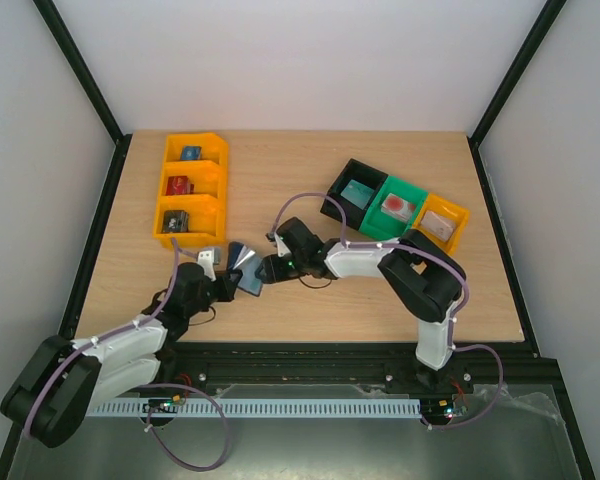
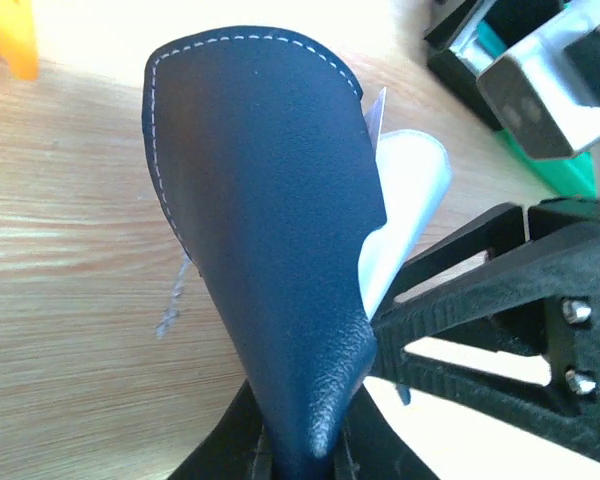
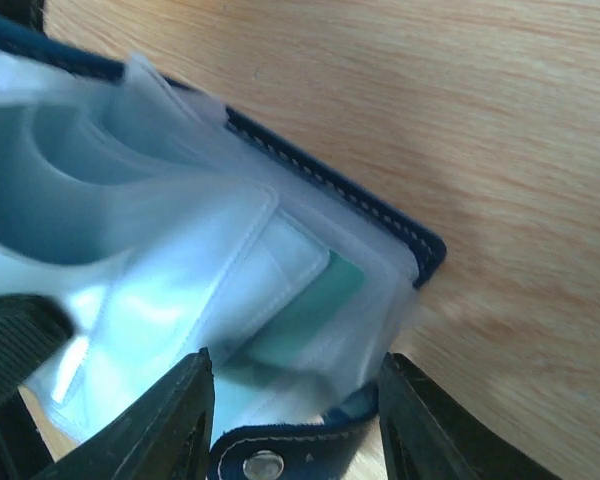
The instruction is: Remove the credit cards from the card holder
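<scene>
The card holder (image 1: 243, 268), a dark navy folding wallet, is held off the table between both arms. My left gripper (image 1: 223, 287) is shut on its navy cover (image 2: 270, 220), jaws pinching the lower end (image 2: 305, 455). Pale inner sleeves (image 2: 405, 210) fan out on the right. My right gripper (image 1: 264, 268) is open, its fingers (image 3: 170, 420) either side of the clear sleeves, not clamping them. A teal credit card (image 3: 315, 310) sits inside a sleeve. The navy edge (image 3: 380, 215) and the snap tab (image 3: 265, 462) show. Other cards are hidden.
An orange three-compartment bin (image 1: 190, 190) stands at the back left, close to the left arm. A black bin (image 1: 355, 190), a green bin (image 1: 398, 208) and a yellow-orange bin (image 1: 442, 222) stand in a row at the back right. The black frame rail runs along the near table edge (image 1: 360, 352).
</scene>
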Motion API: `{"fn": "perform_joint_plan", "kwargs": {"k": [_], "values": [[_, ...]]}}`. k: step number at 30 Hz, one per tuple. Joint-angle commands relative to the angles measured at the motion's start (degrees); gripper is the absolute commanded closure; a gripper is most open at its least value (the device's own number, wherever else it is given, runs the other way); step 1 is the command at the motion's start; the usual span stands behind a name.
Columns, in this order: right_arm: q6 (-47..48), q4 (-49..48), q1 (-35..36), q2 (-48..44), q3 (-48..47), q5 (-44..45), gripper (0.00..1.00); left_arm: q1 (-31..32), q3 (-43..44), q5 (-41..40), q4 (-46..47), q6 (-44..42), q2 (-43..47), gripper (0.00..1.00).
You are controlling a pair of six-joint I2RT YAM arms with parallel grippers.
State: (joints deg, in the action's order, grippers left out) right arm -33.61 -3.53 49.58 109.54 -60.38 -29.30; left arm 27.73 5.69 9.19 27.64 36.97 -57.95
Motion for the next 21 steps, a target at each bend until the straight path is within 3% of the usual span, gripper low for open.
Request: {"fn": "perform_joint_plan", "kwargs": {"k": [1,8,13,18,21], "values": [[3.41,-0.87,-0.61,-5.68,2.87,-0.32,0.54,-1.18,3.05,3.16,3.30,-5.19,3.09,0.98],[7.97,-7.74,-7.77,-24.95,11.77,-8.99,0.35,-10.30,10.52,22.27,7.85,-7.01,12.12,0.98],[6.45,-19.42,-11.34,-37.62,16.46,-15.90,0.13,-11.05,16.37,34.87,15.84,-6.72,17.05,0.98],[-2.04,-34.75,-11.03,-38.61,15.80,-22.70,0.02,-10.95,20.55,32.32,18.40,-1.89,18.55,0.98],[-5.11,-41.87,-8.64,-37.92,16.06,-21.78,0.01,-10.87,20.43,31.59,20.87,1.18,18.71,0.98]]}}
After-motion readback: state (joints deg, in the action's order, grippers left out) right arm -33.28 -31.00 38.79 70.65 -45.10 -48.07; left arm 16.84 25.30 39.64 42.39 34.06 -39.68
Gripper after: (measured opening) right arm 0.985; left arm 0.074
